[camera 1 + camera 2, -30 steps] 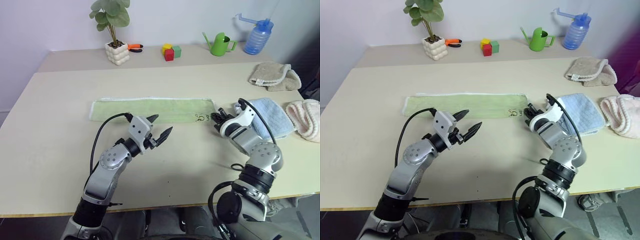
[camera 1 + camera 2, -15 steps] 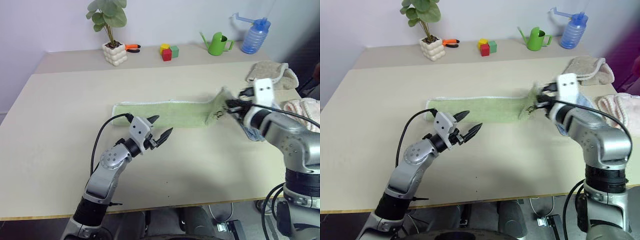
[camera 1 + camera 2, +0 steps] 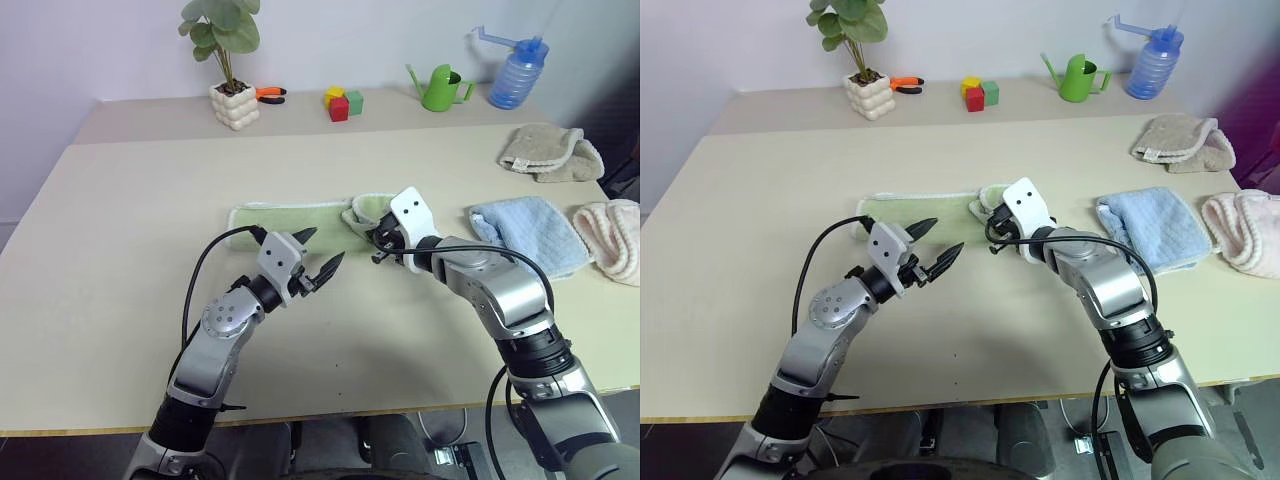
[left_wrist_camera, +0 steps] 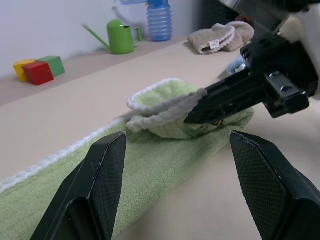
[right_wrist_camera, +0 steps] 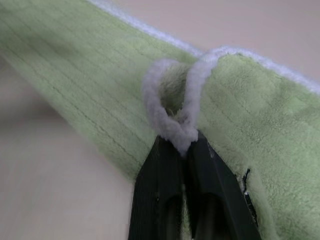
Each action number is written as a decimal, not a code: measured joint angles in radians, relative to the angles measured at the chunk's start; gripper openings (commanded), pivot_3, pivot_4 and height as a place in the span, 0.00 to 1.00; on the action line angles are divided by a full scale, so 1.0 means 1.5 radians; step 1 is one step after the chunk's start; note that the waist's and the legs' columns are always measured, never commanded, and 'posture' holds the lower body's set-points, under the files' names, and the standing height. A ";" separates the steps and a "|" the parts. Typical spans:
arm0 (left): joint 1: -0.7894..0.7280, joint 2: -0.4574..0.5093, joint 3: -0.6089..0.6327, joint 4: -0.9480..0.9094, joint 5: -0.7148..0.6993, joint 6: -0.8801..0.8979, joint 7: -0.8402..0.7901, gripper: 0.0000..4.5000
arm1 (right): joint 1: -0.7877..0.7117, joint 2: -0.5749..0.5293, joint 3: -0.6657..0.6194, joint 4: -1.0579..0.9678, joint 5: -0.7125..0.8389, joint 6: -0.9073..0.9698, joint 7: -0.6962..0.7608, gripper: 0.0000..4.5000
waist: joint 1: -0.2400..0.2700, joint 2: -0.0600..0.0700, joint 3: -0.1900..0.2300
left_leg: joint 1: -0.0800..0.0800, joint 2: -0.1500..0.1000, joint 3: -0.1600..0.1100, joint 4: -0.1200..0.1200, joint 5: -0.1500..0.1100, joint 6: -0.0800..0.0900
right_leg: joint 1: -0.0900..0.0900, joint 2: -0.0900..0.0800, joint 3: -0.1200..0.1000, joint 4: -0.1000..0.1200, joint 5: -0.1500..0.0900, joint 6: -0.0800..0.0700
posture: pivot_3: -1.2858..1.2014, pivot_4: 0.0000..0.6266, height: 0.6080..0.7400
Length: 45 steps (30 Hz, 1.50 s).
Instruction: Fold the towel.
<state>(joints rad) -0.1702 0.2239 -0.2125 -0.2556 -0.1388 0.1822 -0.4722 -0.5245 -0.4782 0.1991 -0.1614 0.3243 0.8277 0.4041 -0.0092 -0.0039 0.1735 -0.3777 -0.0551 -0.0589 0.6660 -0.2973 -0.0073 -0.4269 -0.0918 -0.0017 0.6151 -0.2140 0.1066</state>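
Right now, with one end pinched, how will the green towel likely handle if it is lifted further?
Probably floppy: the towel already bends over itself where the right tool pinches its edging. Likely light, since that small pinch carries the end. The terry pile looks grippy, so a slip seems unlikely.

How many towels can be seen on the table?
4: the green towel mid-table, its end pinched by the right gripper; a light-blue towel to its right; a beige towel behind that; a pinkish towel at the right edge.

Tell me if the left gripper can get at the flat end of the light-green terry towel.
Probably yes: the left gripper hovers open just before the light-green terry towel, nothing between them.
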 measured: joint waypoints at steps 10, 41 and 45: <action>0.000 0.000 0.010 -0.001 0.000 0.006 0.018 0.75 | 0.036 -0.024 -0.098 -0.077 0.050 -0.019 0.079 0.71 | 0.001 0.000 0.000 | 0.000 0.000 0.000 0.000 0.000 0.000 | 0.000 0.000 0.000 0.000 0.000 0.000 | 0.52 0.24 0.93; 0.005 -0.091 0.180 -0.048 -0.041 0.237 0.230 1.00 | -0.003 0.009 -0.062 0.159 -0.129 -0.336 0.126 0.63 | -0.001 0.000 0.000 | 0.000 0.000 0.000 0.000 0.000 0.000 | 0.000 0.000 0.000 0.000 0.000 0.000 | 0.52 0.24 0.93; 0.008 -0.151 0.233 -0.090 -0.068 0.338 0.307 1.00 | -0.007 -0.024 -0.056 0.110 -0.135 -0.374 0.179 0.96 | -0.001 -0.001 0.000 | 0.000 0.000 0.000 0.000 0.000 0.000 | 0.000 0.000 0.000 0.000 0.000 0.000 | 0.52 0.24 0.93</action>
<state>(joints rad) -0.1577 -0.0019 0.1370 -0.3910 -0.2412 0.6885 -0.0112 -0.5351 -0.5146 0.1148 0.0029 0.1224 0.2671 0.6729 -0.0106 -0.0049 0.1741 -0.3775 -0.0553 -0.0591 0.6658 -0.2974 -0.0076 -0.4268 -0.0917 -0.0020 0.6149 -0.2139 0.1068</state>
